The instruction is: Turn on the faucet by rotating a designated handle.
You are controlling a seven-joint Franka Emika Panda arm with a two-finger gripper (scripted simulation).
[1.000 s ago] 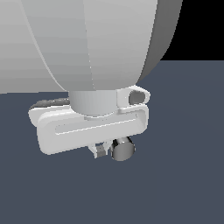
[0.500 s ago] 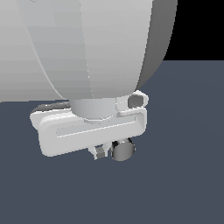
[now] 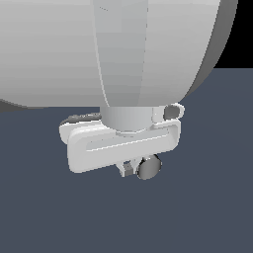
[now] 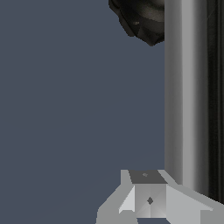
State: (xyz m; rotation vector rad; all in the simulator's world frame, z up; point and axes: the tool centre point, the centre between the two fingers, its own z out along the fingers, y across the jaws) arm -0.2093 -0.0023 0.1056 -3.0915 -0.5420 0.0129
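In the exterior view the arm's big white shell point(image 3: 113, 49) fills the near field even more than it did a second ago: its curved edge now reaches farther toward the exterior view's right, leaving only a thin black corner at about two o'clock. Under it, the white gripper point(image 3: 129, 169) has shifted slightly toward the exterior view's right and sits tilted, its body slanting up toward three o'clock much as before. Just below the body, at about five o'clock from it, the round flat end of the handle point(image 3: 148, 167) shows as a grey disc, a little farther toward the exterior view's right than in the earlier pictures, with one small finger point(image 3: 127, 169) just beside it at its nine o'clock. Only that one finger shows clearly, so I cannot tell whether the jaws are apart or pressed against the bar. In the wrist view a pale finger point(image 4: 146, 194) sits nearest the camera, and the chrome handle point(image 4: 186, 96) runs as a long straight cylinder from beside that finger away toward the faucet point(image 4: 144, 19), whose black ribbed round base lies farthest off, at about twelve o'clock. The finger seems to touch the bar's side, though contact is not certain. All of it stands on a plain slate-blue floor point(image 3: 207, 207). No brand, label or writing can be read anywhere.
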